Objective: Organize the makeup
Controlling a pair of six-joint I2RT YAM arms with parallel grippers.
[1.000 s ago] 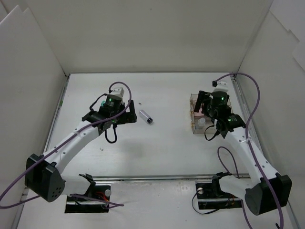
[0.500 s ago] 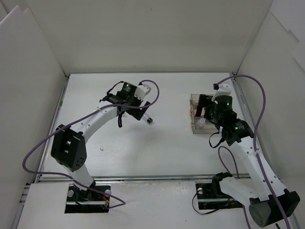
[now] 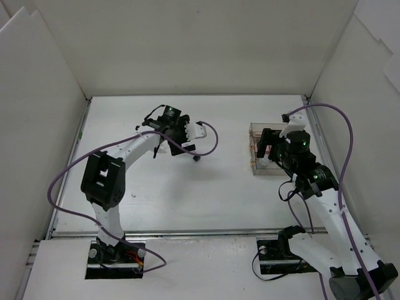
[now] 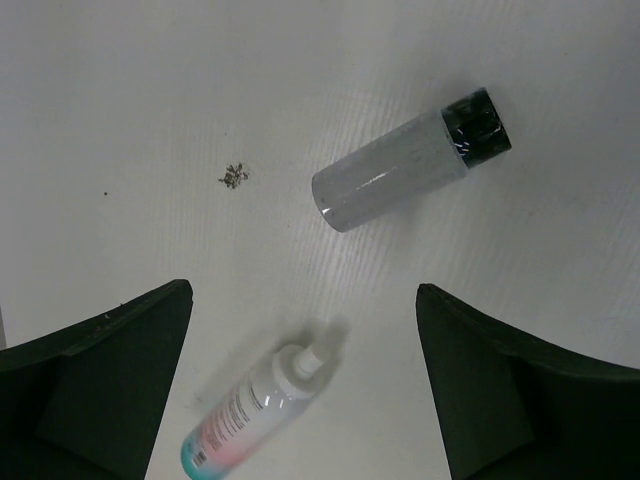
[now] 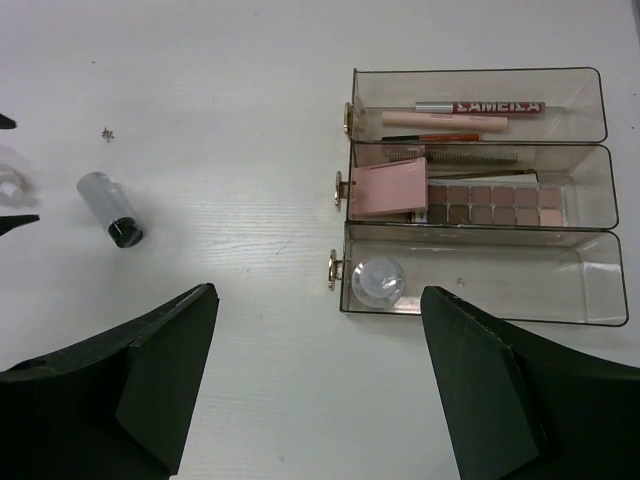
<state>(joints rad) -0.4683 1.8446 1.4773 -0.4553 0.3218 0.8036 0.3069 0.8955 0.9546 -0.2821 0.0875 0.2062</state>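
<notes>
**Two bottles lie loose on the tabletop (image 5: 230, 60). Both claws have their fingers wide apart and hold nothing.**

The clear box (image 5: 480, 318) on the right has three open trays side by side, and the right claw (image 5: 318, 292) hangs near it. A brown palette (image 5: 495, 205) fills most of the middle tray. Well apart from the box, under the left claw (image 4: 302, 295), lie a grey bottle (image 4: 400, 170) and a pink bottle (image 4: 255, 410), near each other but not touching. Both look light, hard, smooth and round, so they may roll or slip. They look best pinched across the middle. A pink square (image 5: 390, 187) leans over the palette's end. A small round compact (image 5: 379, 280) sits alone in one end tray. Thin pencils (image 5: 480, 106) lie in the other.
</notes>
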